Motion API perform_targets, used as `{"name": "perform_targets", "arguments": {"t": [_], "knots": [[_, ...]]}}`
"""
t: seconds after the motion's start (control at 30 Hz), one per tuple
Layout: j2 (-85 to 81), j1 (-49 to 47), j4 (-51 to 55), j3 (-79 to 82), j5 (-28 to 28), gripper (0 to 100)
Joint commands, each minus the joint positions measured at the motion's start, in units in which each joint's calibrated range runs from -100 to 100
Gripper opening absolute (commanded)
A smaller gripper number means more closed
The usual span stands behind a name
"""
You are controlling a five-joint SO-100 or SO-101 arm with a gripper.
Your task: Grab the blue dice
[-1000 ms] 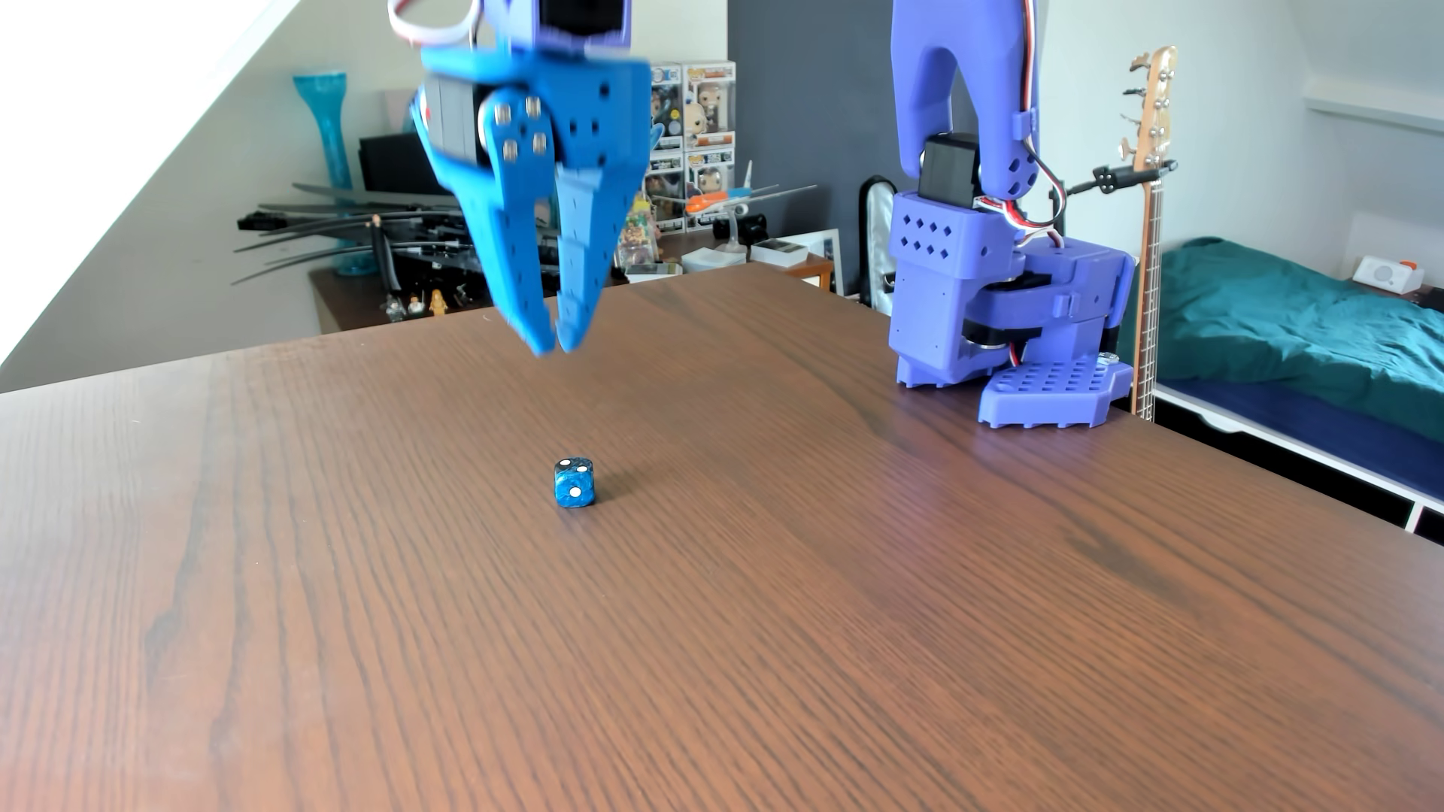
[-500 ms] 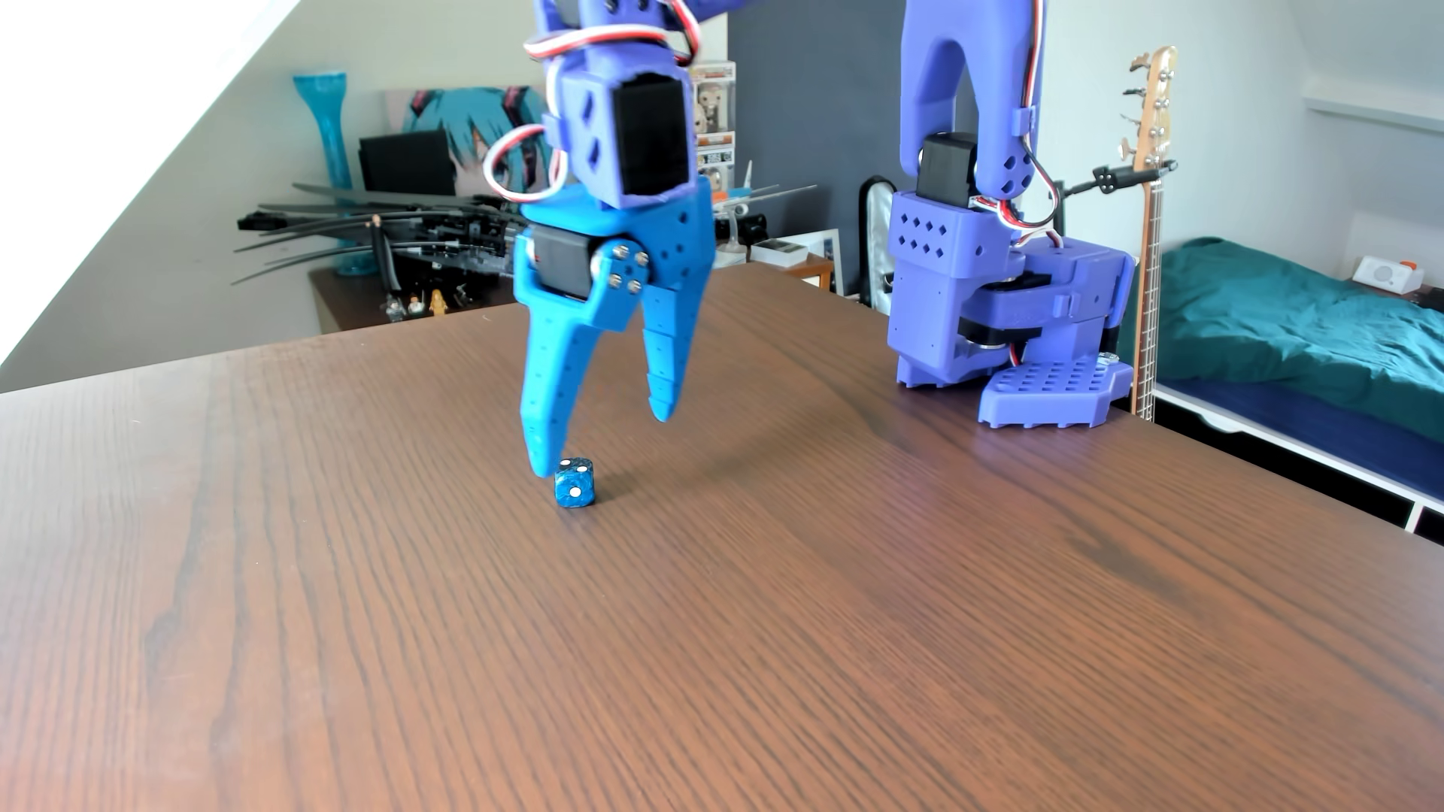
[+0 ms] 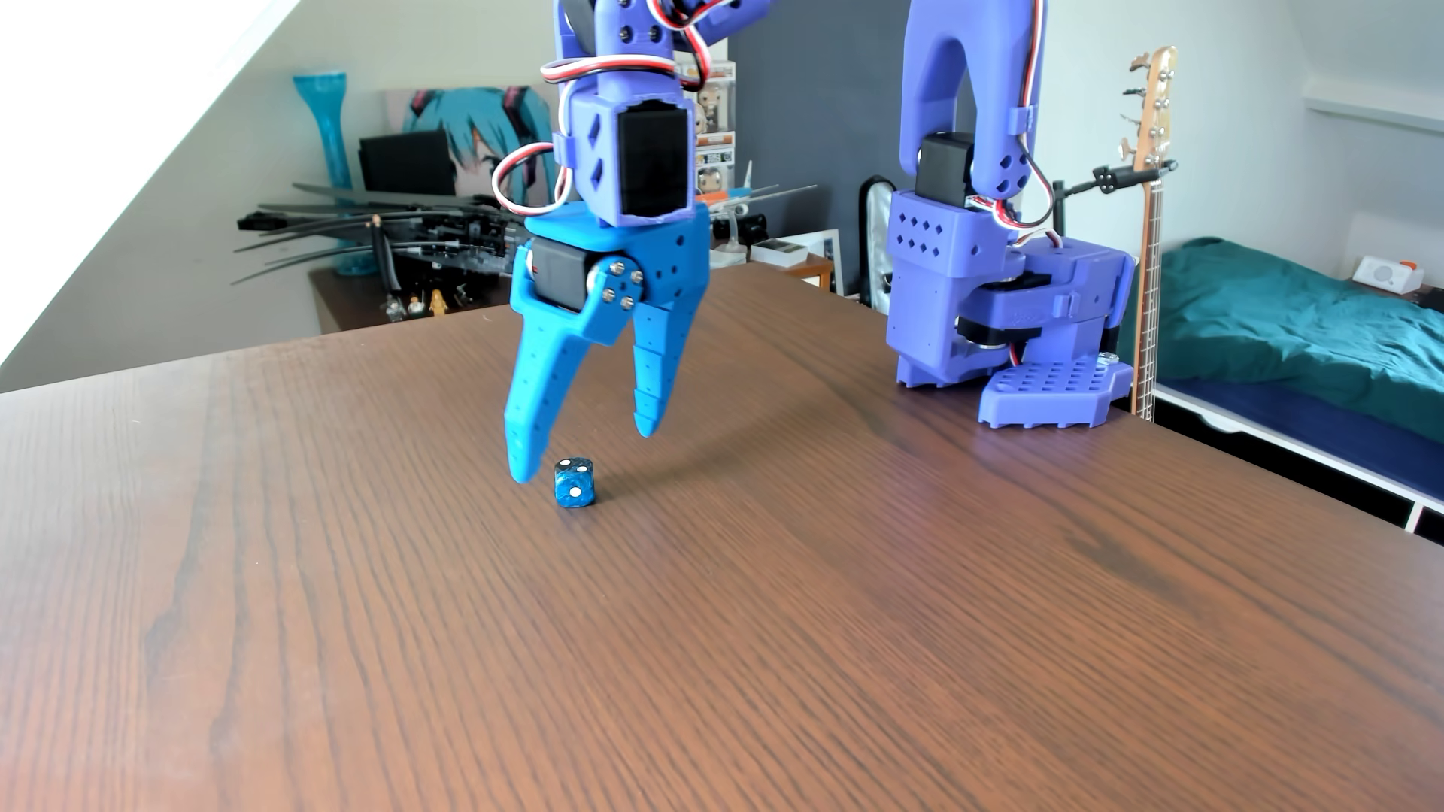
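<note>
glossy marbled dice [image 3: 574, 482], wood-grain table [image 3: 781, 625]

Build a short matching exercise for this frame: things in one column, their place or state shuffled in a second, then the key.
Things:
1. blue dice
2. claw
3. arm base
4. bass guitar

Place or state:
A. standing at the table's far right edge
B. hanging open, tips above the wood
C. upright, behind the table
D. resting on the wood, untouched

Pairs: 1-D, 2-B, 3-A, 4-C

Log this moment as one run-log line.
phase: approach | tool: open, above table | blue dice: on table, ungrasped, beside the longer finger's tip
</note>
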Motion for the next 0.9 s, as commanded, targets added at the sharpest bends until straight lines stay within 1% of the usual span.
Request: {"name": "perform_targets", "arguments": {"t": [0.0,0.33,0.47,0.8,0.87], "knots": [[-4.1,1.8,-1.0,-0.6,0.1,33],[0.8,-0.3,-1.6,0.9,0.2,33],[1.1,-1.9,-1.6,0.7,0.2,33],[1.1,-1.8,-1.6,-0.1,0.1,33],[1.1,-1.5,-1.6,0.0,0.2,30]]}}
